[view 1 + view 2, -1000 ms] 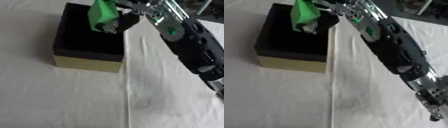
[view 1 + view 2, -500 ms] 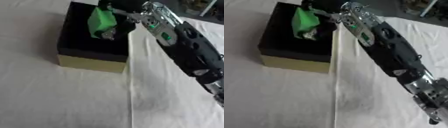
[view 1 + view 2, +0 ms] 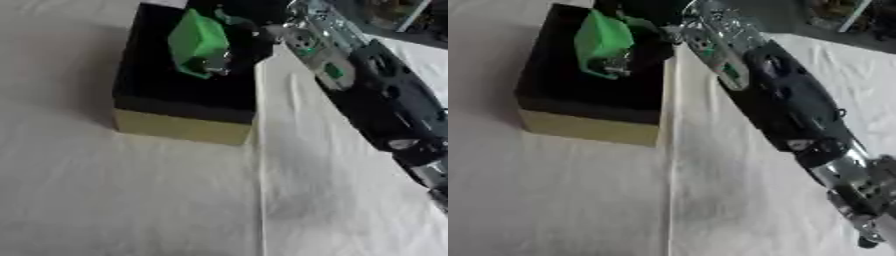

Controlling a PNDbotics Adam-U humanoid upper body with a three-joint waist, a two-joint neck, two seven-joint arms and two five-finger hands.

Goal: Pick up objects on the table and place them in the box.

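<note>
**A:** Where is the green object [image 3: 198, 42] sitting relative to the box [image 3: 184, 127]?

**B:** Over the box's dark opening, toward the middle of its far side. It is a bright green block with a grey, metallic-looking fingertip of the hand against its lower end. Its long axis runs roughly from the box's far side toward its near side, tipped a little, lower end nearest the camera. Whether it already rests on the box's floor or hangs above it, I cannot tell.

**A:** And the hand?

**B:** The right hand [image 3: 248, 30] is at the box's far right corner, touching the object from the right and behind. The object lies to the left of the fingers, inside the box's outline. The arm [image 3: 780, 100] runs from there diagonally away from the box, across the white cloth [image 3: 131, 200] toward the lower right.

**A:** Are the fingers closed on it?

**B:** They look curled against the object's upper right side, so I judge it is held. The hand is dark against the dark box interior, though, so I can't say how wide the fingers stand.

**A:** What does the next move turn on?

**B:** The object is already within the box walls, so letting go should drop it inside; the hand then needs to lift clear of the box's right wall.

**A:** The left hand?

**B:** Not visible in either view.
</note>
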